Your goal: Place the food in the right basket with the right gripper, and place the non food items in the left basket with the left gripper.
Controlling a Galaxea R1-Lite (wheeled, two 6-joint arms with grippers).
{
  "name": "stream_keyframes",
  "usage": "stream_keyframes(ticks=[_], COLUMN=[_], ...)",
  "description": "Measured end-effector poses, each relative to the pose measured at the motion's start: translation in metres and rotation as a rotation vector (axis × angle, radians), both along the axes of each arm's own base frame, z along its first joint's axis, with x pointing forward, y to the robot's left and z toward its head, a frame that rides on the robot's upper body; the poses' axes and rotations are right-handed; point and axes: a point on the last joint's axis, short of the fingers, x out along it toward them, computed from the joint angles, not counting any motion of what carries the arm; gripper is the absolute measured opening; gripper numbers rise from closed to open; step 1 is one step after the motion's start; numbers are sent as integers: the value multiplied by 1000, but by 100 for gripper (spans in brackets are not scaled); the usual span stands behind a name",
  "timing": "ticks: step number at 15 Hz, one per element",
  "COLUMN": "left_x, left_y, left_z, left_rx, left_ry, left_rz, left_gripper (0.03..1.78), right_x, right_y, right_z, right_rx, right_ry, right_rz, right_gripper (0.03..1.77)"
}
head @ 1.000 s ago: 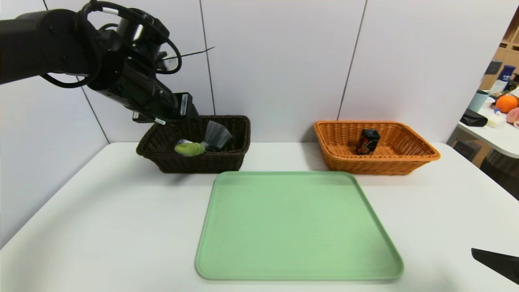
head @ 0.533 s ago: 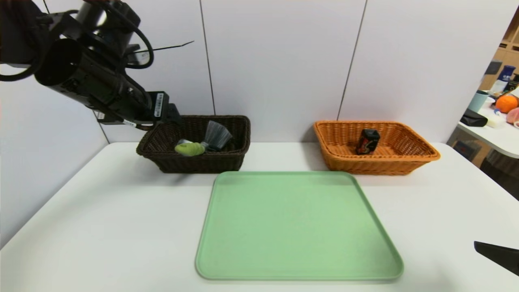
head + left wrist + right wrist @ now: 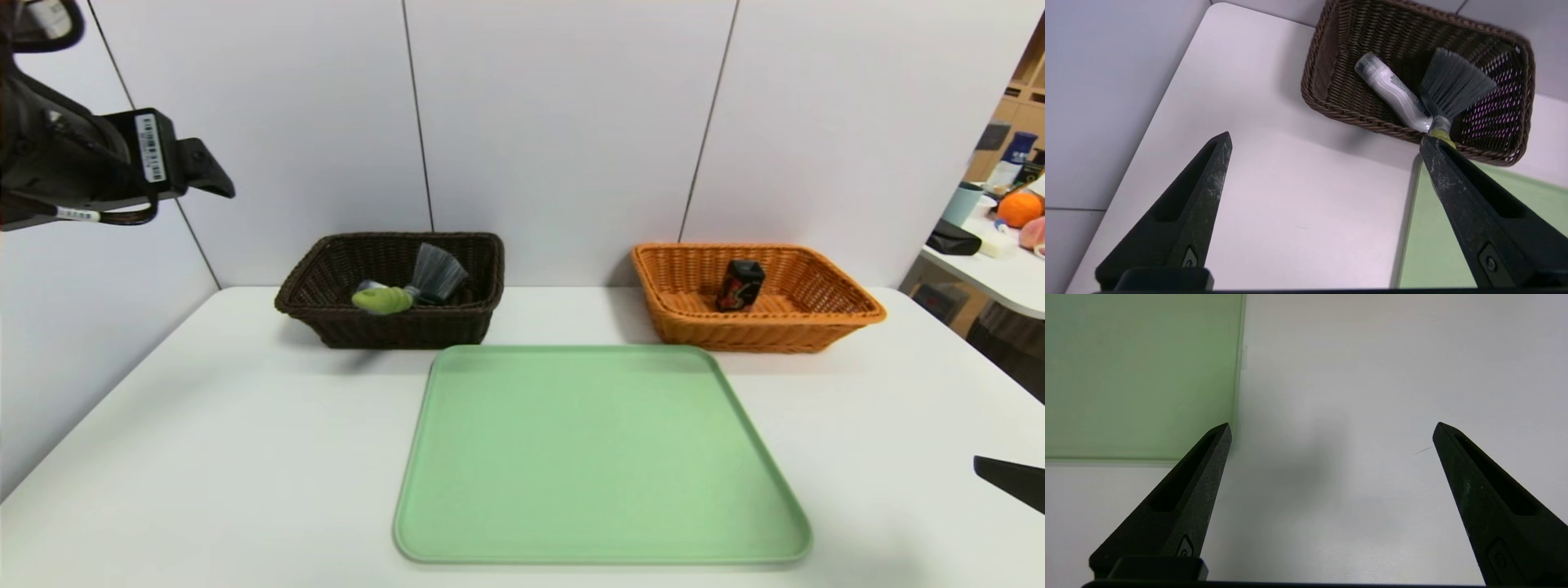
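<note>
A white surface (image 3: 204, 425) holds 2 woven baskets at the back and a bare green tray (image 3: 600, 457) in front of them. The left basket (image 3: 390, 327), dark brown, contains both non-food items — a white bottle (image 3: 1394, 96) lying on its side and a hand brush (image 3: 412, 286) with a green handle and grey bristles, resting against each other. The right basket (image 3: 849, 314), orange-tan, contains the food (image 3: 740, 285), a small black box with red print, standing tilted near the middle. The left gripper (image 3: 1327, 139) hangs high above the surface, short of the dark basket, its jaws wide apart and holding nothing. The right gripper (image 3: 1331, 428) sits low beside the tray's right edge, jaws also wide and holding nothing. Judging by this, sorting looks complete — no item remains outside a basket.
</note>
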Motion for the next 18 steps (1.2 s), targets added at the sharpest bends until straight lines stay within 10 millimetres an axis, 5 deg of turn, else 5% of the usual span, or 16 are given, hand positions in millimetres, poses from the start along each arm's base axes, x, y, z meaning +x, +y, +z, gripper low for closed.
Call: stream_keyframes(ticks=[6,14,18], left_x=[-67,-192,-235], left_y=[42,66,69], left_z=[-10,-68,-108], left_rx=[-65,12,203], left_ry=[-34,-88,-158], left_rz=[176,201,97], left_gripper=[167,169,169], right_x=[-1,-36,-65], right_y=[-5,-10,-10], right_z=[3,4,-5], right_rx=[1,-12,-84], right_ry=[-37,-154,-244], right_rz=[-55,-110,-76], right_gripper=[170,170,170])
